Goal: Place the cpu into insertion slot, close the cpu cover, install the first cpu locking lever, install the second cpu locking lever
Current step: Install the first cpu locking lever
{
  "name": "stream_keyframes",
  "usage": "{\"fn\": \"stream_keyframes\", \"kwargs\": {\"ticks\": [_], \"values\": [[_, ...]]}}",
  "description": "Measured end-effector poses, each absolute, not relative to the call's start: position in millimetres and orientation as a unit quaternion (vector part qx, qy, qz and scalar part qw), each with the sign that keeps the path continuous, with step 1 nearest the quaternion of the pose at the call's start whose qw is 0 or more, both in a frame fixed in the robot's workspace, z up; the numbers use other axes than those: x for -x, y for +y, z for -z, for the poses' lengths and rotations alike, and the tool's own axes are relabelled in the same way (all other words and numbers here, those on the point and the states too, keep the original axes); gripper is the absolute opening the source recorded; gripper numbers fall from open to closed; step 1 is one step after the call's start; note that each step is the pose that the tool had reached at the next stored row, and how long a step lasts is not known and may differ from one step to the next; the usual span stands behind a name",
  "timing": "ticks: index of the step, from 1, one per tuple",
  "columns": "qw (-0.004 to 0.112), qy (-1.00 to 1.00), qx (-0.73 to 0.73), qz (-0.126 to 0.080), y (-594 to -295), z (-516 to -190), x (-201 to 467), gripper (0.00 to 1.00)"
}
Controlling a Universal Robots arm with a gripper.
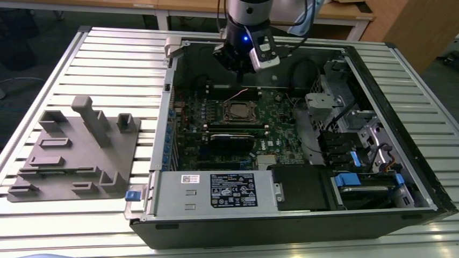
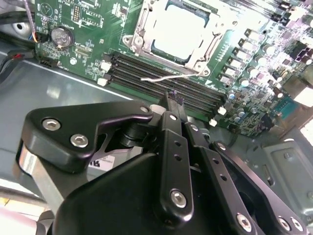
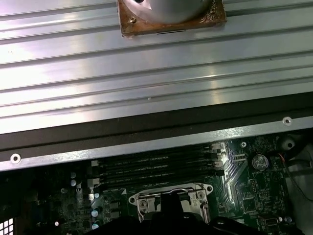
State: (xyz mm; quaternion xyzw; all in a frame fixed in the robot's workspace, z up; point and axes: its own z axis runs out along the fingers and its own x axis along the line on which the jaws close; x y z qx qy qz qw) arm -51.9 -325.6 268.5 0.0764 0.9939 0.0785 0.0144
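Second wrist view | cpu (image 2: 178, 41) seated in insertion slot (image 2: 201, 50) | tool (image 2: 174, 100) narrow, holding nothing

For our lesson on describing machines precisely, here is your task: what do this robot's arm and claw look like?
The arm's silver-grey cylindrical wrist carries a glowing blue light and a pale grey box mounted on its side, with black cables running off it. The matte black claw is built from jointed link bars studded with round silver screw heads.
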Motion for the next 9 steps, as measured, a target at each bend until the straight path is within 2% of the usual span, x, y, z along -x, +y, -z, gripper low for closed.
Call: {"fn": "stream_keyframes", "kwargs": {"ticks": [9], "values": [[0.014,0.994,-0.076,-0.079,-327.9,-263.6,51.8,0.11]]}}
